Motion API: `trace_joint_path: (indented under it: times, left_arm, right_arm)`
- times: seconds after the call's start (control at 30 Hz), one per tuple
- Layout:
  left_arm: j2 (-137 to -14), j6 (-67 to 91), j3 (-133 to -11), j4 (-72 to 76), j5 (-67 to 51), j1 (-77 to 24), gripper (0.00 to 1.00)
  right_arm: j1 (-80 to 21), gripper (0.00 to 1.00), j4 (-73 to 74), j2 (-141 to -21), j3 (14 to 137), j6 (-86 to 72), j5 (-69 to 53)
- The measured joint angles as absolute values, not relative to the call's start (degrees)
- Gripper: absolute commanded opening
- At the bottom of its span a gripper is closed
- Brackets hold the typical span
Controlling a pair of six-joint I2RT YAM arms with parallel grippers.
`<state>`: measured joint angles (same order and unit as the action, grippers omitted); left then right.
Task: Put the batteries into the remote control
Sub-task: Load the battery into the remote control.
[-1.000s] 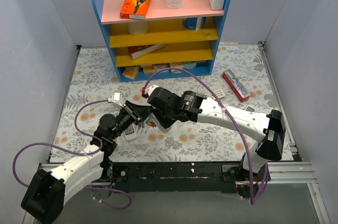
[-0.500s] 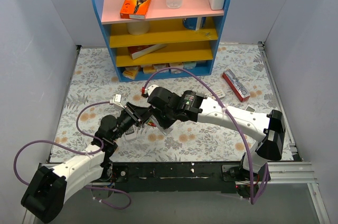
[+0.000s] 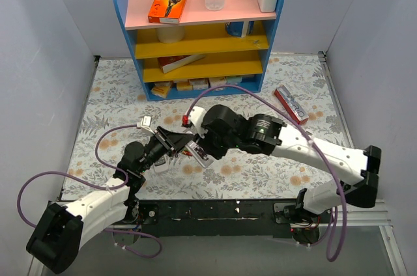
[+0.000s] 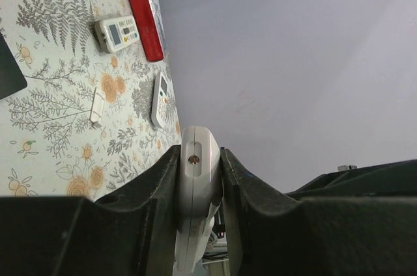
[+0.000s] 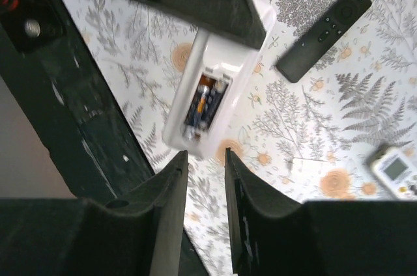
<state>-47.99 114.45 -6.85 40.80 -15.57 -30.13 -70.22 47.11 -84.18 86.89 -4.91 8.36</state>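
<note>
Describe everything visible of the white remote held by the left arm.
The white remote is a plastic bar held aloft, the left gripper's fingers clamped on its long sides. Its back faces the right wrist camera: cover off, two dark-and-orange cells in the open compartment. Its end, in the left wrist view, shows a small round dot.

In the top view the left arm (image 3: 98,201) and right arm (image 3: 306,149) meet mid-frame around a raised white remote (image 5: 228,61), closing off the centre. The shelf (image 3: 202,35) blocks the upper middle, and a red box (image 3: 290,105) lies at right. Bare mat (image 3: 104,94) is open at left and along the bottom edge. In the right wrist view a black remote (image 5: 324,32) lies at upper right.
</note>
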Motion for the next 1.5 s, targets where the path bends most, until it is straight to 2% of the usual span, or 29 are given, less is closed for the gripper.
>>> trace_joint_path:
  times: [0.23, 0.5, 0.93, 1.5]
  left_arm:
    - [-49.36, 114.45, -8.58, 38.92, -18.11, -30.13, 0.0]
    - [-50.61, 114.45, -10.94, 38.04, -20.45, -30.13, 0.0]
    - [-52.1, 114.45, -12.64, 37.71, -22.11, -30.13, 0.0]
    - [-53.17, 114.45, -13.34, 37.71, -23.44, -30.13, 0.0]
  right_arm:
    - [-70.22, 0.36, 44.56, -72.88, 75.75, 16.12, 2.22]
    - [-70.24, 0.34, 41.69, -72.42, 70.67, 29.1, -3.31]
    - [-70.26, 0.3, 38.39, -73.76, 70.67, 35.48, -7.73]
    - [-70.26, 0.2, 36.97, -75.53, 70.65, 37.5, -7.55]
